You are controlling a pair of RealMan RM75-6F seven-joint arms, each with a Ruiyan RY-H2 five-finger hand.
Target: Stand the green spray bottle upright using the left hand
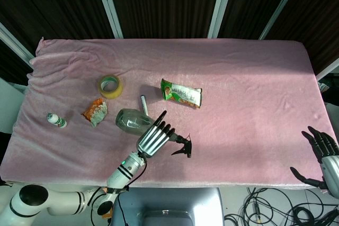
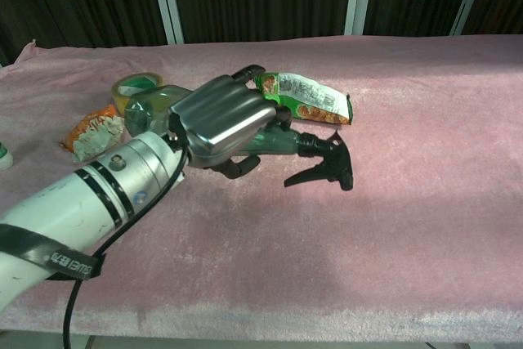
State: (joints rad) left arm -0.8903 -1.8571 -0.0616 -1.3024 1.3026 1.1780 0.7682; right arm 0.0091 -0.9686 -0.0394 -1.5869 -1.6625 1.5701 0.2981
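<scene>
A pink cloth-covered table carries everything. The green spray bottle is held off the cloth near the front edge by the left hand, whose fingers are wrapped around its neck; the long axis lies nearly level, base toward the tape roll, black trigger head toward the robot's right. The right hand is seen at the table's front right corner, fingers spread and holding nothing. A green snack packet lies behind the bottle.
</scene>
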